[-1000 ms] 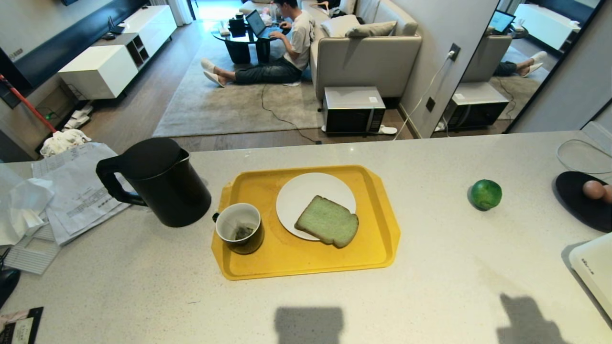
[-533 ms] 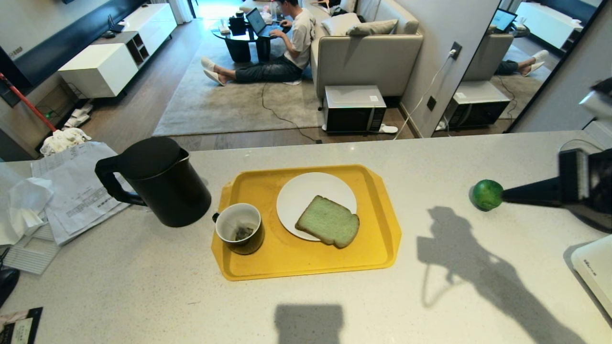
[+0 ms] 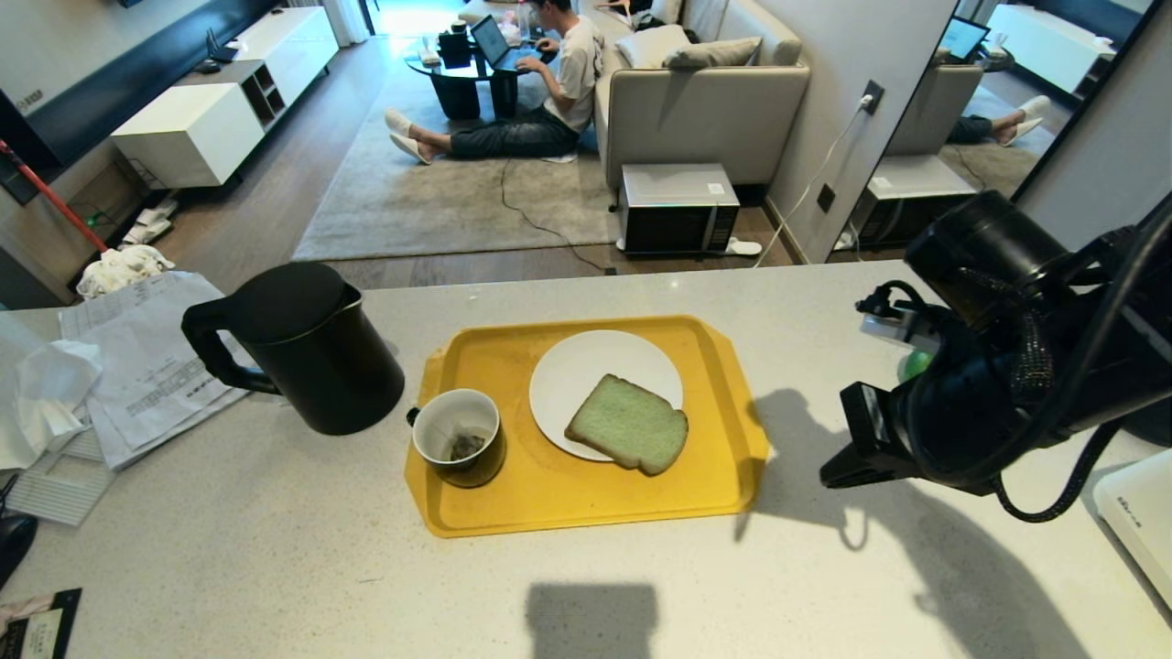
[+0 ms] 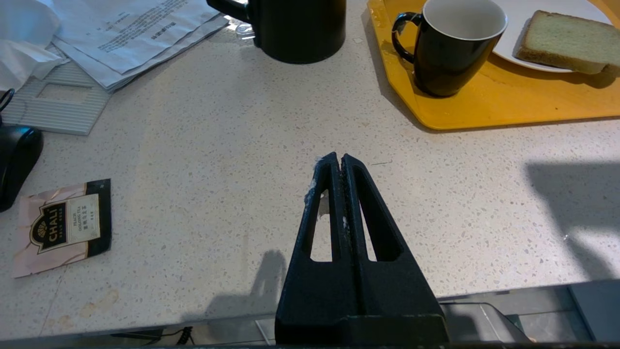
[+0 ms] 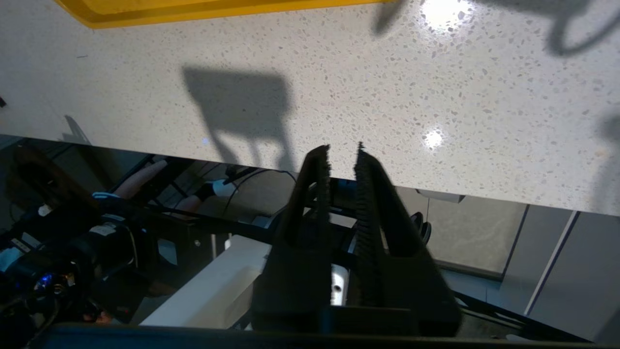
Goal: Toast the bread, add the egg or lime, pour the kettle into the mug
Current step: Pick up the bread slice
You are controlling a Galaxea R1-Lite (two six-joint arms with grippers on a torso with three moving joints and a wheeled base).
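The pale green bread (image 3: pixel 627 424) lies on a white plate (image 3: pixel 586 366) on the yellow tray (image 3: pixel 586 508). The mug (image 3: pixel 458 437), tea bag inside, stands at the tray's left corner, with the black kettle (image 3: pixel 302 352) just left of it. My right arm hangs over the counter right of the tray, hiding all but a sliver of the lime (image 3: pixel 913 366); the egg is hidden. The right gripper (image 3: pixel 829 478) points down at bare counter, its fingers slightly parted and empty (image 5: pixel 343 148). My left gripper (image 4: pixel 340 157) is shut and empty above the counter's near edge, short of the mug (image 4: pixel 450 46).
Papers and tissue (image 3: pixel 137 366) lie left of the kettle. A tea sachet (image 4: pixel 63 225) lies at the front left. A white appliance (image 3: pixel 1135 522) sits at the right edge. Beyond the counter, a person sits on the floor by a sofa.
My right arm has swung in from the right edge over the counter, covering the lime and the dark plate with eggs. Its fingers have parted a little. The left gripper has not moved.
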